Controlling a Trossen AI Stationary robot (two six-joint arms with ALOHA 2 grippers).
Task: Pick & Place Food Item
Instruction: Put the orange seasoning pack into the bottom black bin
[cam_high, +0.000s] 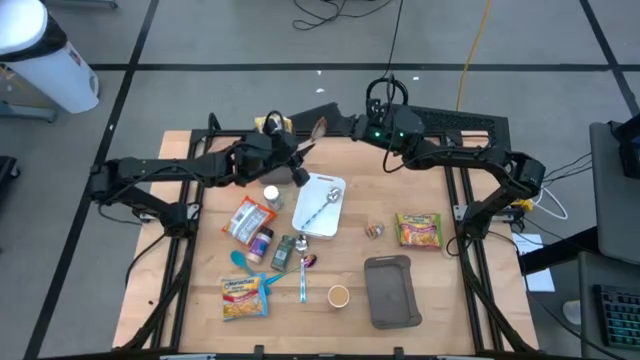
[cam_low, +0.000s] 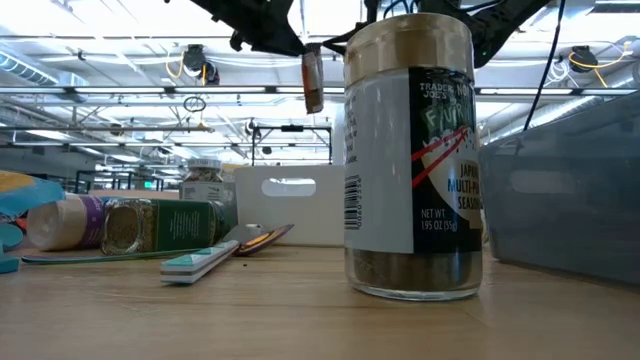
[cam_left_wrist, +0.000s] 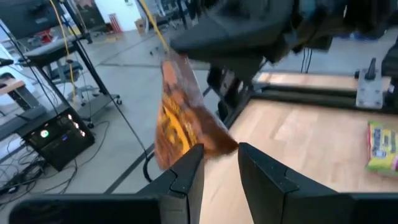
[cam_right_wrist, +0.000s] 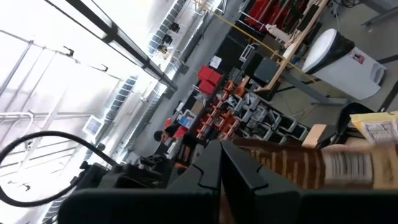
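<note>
A brown-and-orange food packet (cam_left_wrist: 180, 112) hangs in the air over the table's far edge (cam_high: 320, 127), and it shows as a thin strip in the low view (cam_low: 313, 78). My right gripper (cam_high: 332, 126) reaches in from the right and is shut on the packet's upper end. In its own wrist view, my right gripper (cam_right_wrist: 222, 168) has the packet (cam_right_wrist: 311, 165) running off beside the fingers. My left gripper (cam_left_wrist: 221, 165) is raised and open just in front of the packet's lower end (cam_left_wrist: 202, 144). Nothing is between its fingers (cam_high: 300, 174). My right gripper pinches the packet's upper end (cam_left_wrist: 176, 59) between its two shut fingers, coming at it about level from the table's right side. The packet hangs tilted below the hold, clear of the table. The fingers themselves hide the exact spot.
Below lie a white tray (cam_high: 331, 183) with a spoon, a red packet (cam_high: 250, 218), spice jars (cam_high: 283, 250), two noodle packets (cam_high: 418, 228) (cam_high: 243, 297), a grey tray (cam_high: 390, 290) and a small cup (cam_high: 338, 296). A seasoning jar (cam_low: 415, 160) stands close in the low view.
</note>
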